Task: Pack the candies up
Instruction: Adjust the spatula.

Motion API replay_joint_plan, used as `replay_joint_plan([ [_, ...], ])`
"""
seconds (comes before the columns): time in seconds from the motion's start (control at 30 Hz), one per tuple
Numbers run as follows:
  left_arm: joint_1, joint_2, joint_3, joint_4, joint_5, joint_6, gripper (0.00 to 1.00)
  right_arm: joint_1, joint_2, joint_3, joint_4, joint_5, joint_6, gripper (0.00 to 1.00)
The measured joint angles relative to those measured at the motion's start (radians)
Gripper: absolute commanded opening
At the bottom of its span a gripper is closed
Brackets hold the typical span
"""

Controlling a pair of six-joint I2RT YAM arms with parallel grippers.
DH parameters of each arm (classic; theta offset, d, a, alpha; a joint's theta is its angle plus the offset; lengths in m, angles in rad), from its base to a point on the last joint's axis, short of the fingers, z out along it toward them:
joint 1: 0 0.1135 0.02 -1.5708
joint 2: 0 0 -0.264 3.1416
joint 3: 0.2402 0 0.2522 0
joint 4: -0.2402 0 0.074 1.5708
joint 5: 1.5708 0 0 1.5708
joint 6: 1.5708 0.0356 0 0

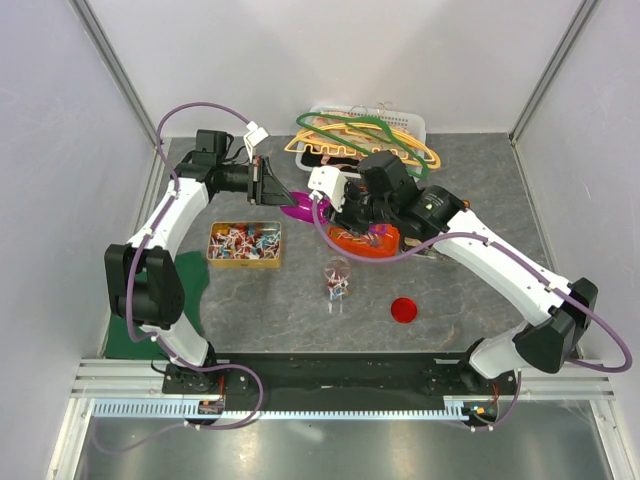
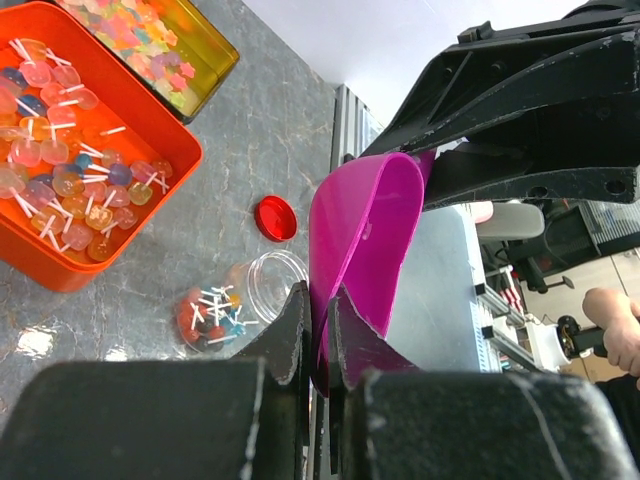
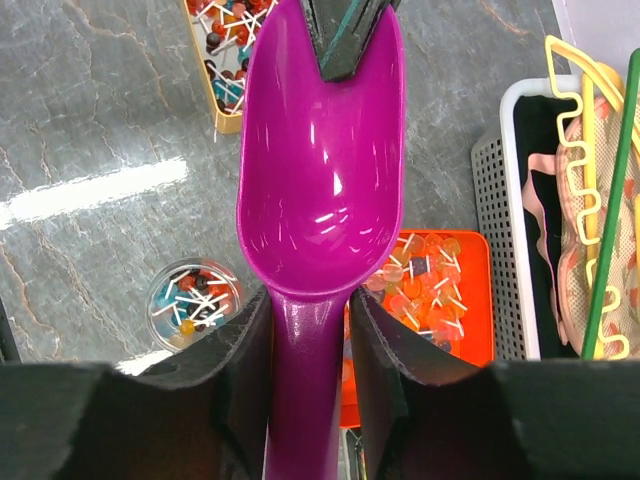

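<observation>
White panel walls [image 1: 330,60] on a metal frame [image 1: 108,60] enclose a grey marbled desk [image 1: 250,310], where a magenta scoop [image 3: 320,170] is held at both ends: the right tool [image 3: 307,335] is pressed onto its handle and the left tool [image 2: 320,330] pinches the rim at its far lip. The candies [image 2: 60,180] fill an orange tray [image 2: 180,165] under the right tool, with more in a yellow tin [image 1: 245,266] near the left tool and a few in a glass jar [image 1: 338,280] below both tools, a red lid [image 1: 403,310] near it.
</observation>
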Motion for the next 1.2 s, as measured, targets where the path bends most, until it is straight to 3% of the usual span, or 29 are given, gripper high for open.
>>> replay_joint_plan([
  [0.07,0.003,0.0,0.0,0.0,-0.001,0.0,0.02,-0.001,0.004,0.005,0.0,0.002,0.001,0.35],
  [0.17,0.006,0.0,0.0,-0.001,-0.006,0.0,0.02,-0.001,0.008,0.007,0.003,0.011,0.002,0.18],
  [0.2,0.006,0.0,0.0,-0.002,-0.008,0.0,0.02,-0.001,0.01,0.008,0.005,0.018,0.004,0.05],
  [0.23,0.006,0.0,0.0,-0.004,-0.01,0.0,0.02,-0.001,0.01,0.008,0.006,0.021,0.005,0.0],
  [0.43,0.007,0.0,0.0,-0.007,-0.016,0.0,0.03,0.0,0.012,0.008,0.005,0.021,0.004,0.0],
  [0.5,0.007,0.0,0.0,-0.008,-0.016,0.0,0.11,0.0,0.013,0.008,0.005,0.021,0.004,0.0],
  [0.63,0.007,0.0,0.0,-0.006,-0.016,0.005,0.57,0.003,0.013,0.008,0.008,0.025,0.006,0.0],
  [0.67,0.005,0.0,0.0,-0.006,-0.013,0.008,0.63,0.005,0.015,0.008,0.012,0.026,0.007,0.0],
  [0.9,0.003,0.0,0.0,-0.006,0.011,0.007,0.8,0.014,0.02,0.006,0.02,0.04,0.006,0.0],
  [0.97,0.014,-0.001,0.0,-0.007,0.012,0.007,0.8,0.014,0.02,0.001,0.02,0.048,0.006,0.0],
  [1.2,0.185,-0.017,0.036,-0.011,-0.049,0.004,0.94,0.014,0.018,-0.034,0.004,0.1,-0.013,0.0],
])
